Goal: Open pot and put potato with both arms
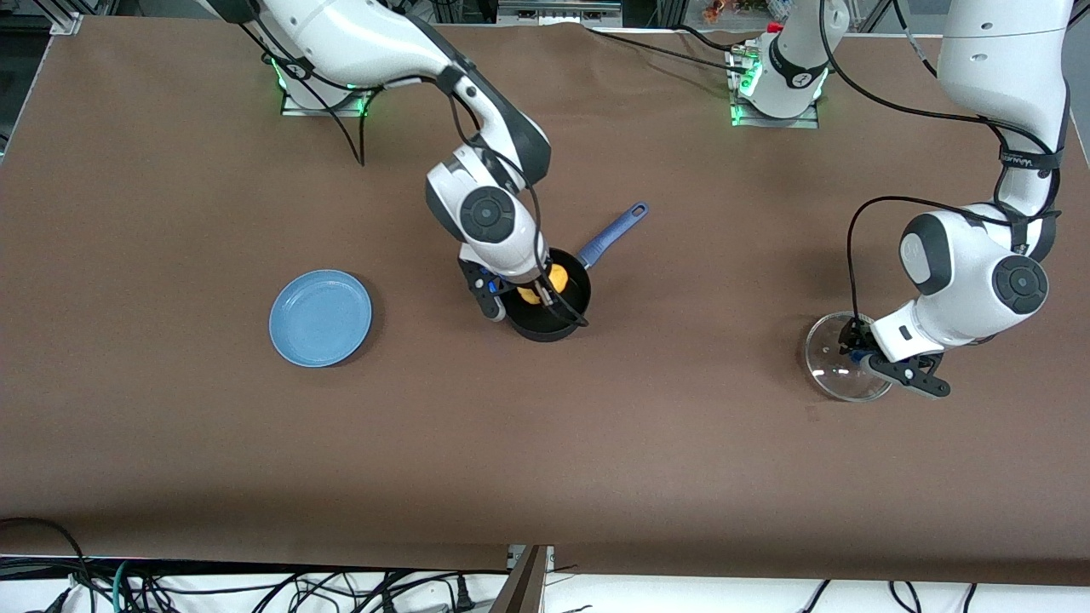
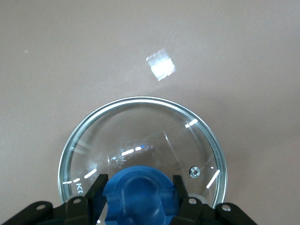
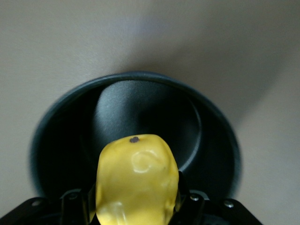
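The black pot (image 1: 558, 319) stands open mid-table, its blue-purple handle (image 1: 613, 234) pointing toward the arms' bases. My right gripper (image 1: 538, 294) is shut on the yellow potato (image 1: 555, 279) and holds it over the pot's mouth; the right wrist view shows the potato (image 3: 137, 180) between the fingers above the pot (image 3: 140, 108). My left gripper (image 1: 862, 353) is shut on the blue knob (image 2: 139, 194) of the clear glass lid (image 2: 140, 140). The lid (image 1: 839, 366) sits low at the table toward the left arm's end; whether it rests on the table I cannot tell.
A flat blue plate (image 1: 321, 317) lies on the brown table toward the right arm's end, beside the pot. Cables hang along the table's front edge (image 1: 511, 553).
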`<action>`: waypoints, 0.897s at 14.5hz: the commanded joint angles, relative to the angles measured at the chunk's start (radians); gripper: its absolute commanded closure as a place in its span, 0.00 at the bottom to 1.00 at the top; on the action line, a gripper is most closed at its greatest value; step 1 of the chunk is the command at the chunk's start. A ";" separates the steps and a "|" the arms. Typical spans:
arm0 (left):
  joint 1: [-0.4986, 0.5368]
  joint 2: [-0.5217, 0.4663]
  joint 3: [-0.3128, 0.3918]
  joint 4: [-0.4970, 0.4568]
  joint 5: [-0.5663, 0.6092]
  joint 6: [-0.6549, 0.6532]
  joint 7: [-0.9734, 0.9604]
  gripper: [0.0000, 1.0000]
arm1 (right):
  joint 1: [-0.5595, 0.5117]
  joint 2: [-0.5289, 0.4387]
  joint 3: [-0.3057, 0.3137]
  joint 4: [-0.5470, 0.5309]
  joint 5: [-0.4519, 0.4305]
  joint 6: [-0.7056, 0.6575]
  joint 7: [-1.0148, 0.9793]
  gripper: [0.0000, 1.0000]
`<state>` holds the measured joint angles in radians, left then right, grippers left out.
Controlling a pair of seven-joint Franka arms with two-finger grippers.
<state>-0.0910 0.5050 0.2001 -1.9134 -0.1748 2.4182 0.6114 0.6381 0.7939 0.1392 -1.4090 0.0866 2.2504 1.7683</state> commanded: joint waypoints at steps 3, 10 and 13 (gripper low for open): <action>0.017 0.017 -0.001 -0.038 -0.044 0.094 0.056 0.10 | 0.025 0.079 -0.009 0.044 -0.028 0.075 0.034 0.37; 0.014 -0.106 -0.060 0.225 -0.045 -0.464 -0.252 0.00 | 0.015 -0.011 -0.027 0.054 -0.031 -0.067 0.017 0.00; 0.008 -0.170 -0.111 0.362 0.038 -0.681 -0.448 0.00 | 0.009 -0.131 -0.049 0.053 -0.057 -0.201 -0.027 0.00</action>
<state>-0.0843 0.3694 0.1196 -1.6218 -0.1908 1.8445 0.2769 0.6472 0.7618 0.1118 -1.3363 0.0549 2.1375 1.7677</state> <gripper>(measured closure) 0.000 0.000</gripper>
